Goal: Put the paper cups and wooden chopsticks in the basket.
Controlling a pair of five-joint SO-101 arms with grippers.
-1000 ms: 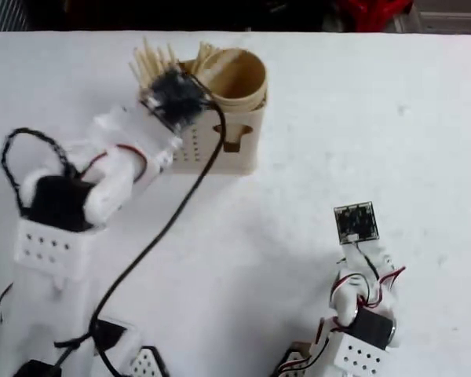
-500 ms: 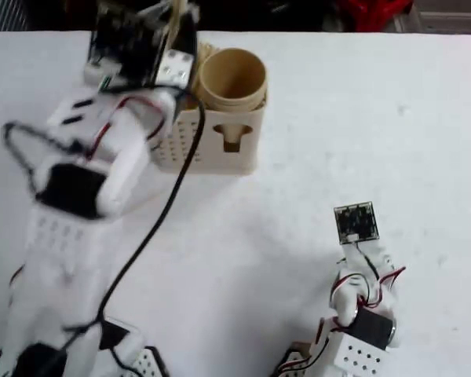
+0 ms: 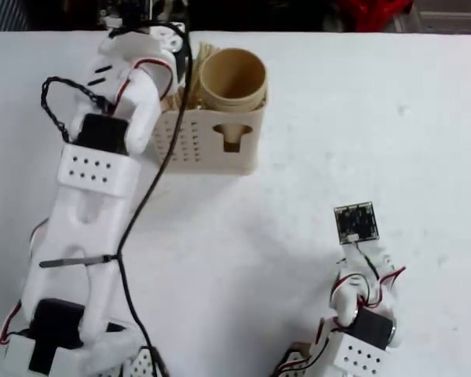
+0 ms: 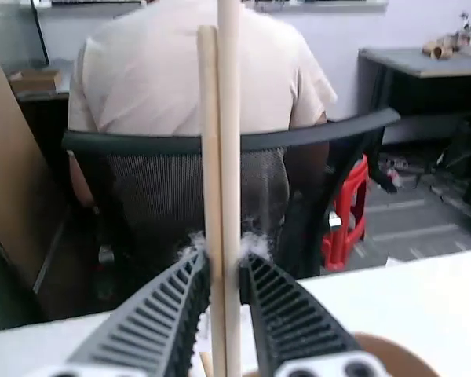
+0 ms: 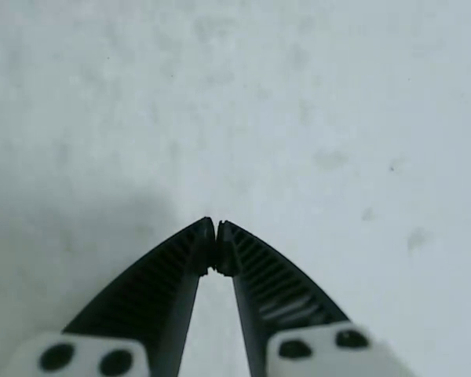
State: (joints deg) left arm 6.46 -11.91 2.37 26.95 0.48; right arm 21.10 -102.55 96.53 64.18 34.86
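A white perforated basket (image 3: 212,145) stands at the table's far edge with a tan paper cup (image 3: 232,78) nested in its right half and wooden chopsticks (image 3: 199,55) poking up in its left half. My left arm stretches over the basket's left side. In the left wrist view my left gripper (image 4: 224,263) is shut on a pair of wooden chopsticks (image 4: 220,157) held upright, with the cup's rim (image 4: 392,353) just beneath. My right gripper (image 5: 215,236) is shut on nothing, low over bare table at the front right (image 3: 355,222).
A person sits in a mesh office chair (image 4: 220,149) just beyond the table's far edge, back turned. The white table (image 3: 361,118) stretches wide to the right of the basket and between the two arms.
My left arm has swung from the basket's front left side up and over its far left part, lifting the wrist. The right arm has not moved.
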